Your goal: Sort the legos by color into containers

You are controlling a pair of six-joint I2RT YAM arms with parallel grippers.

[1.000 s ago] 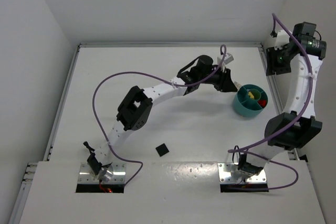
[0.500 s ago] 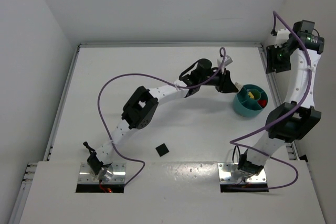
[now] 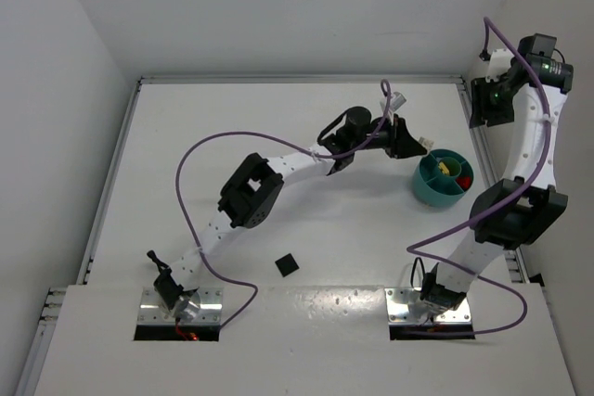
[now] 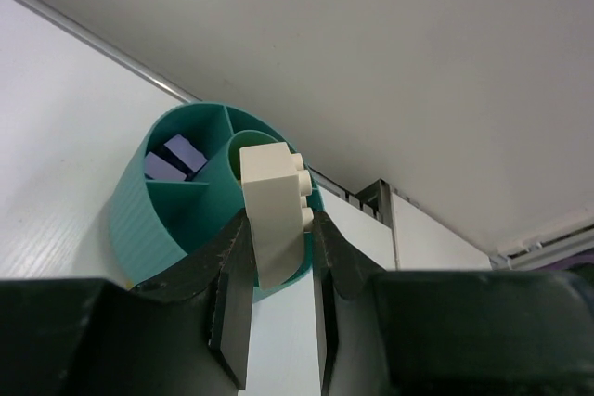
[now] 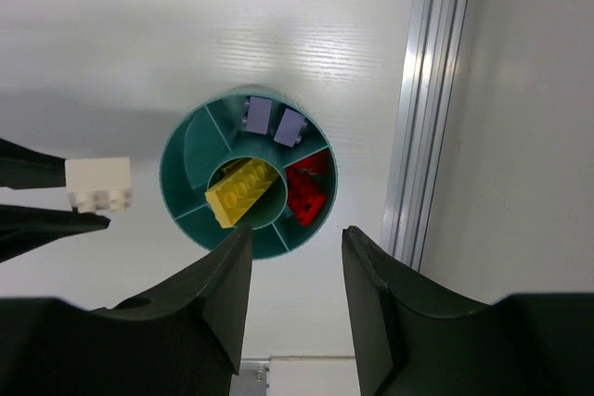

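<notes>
Left gripper [image 4: 277, 246] clamped on white brick [image 4: 269, 183], arm outstretched beside teal dish [image 4: 139, 215].

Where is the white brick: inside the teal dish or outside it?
Outside. The left gripper grips the white brick beside the teal dish; the right wrist view shows it outside the rim.

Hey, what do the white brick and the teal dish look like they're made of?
White brick: most likely hard moulded plastic, with smooth faces, a faint sheen and crisp round studs. Dish: probably plastic too, with a fairly matte teal surface, fine ribbing on its outer wall and thin moulded dividers inside.
</notes>
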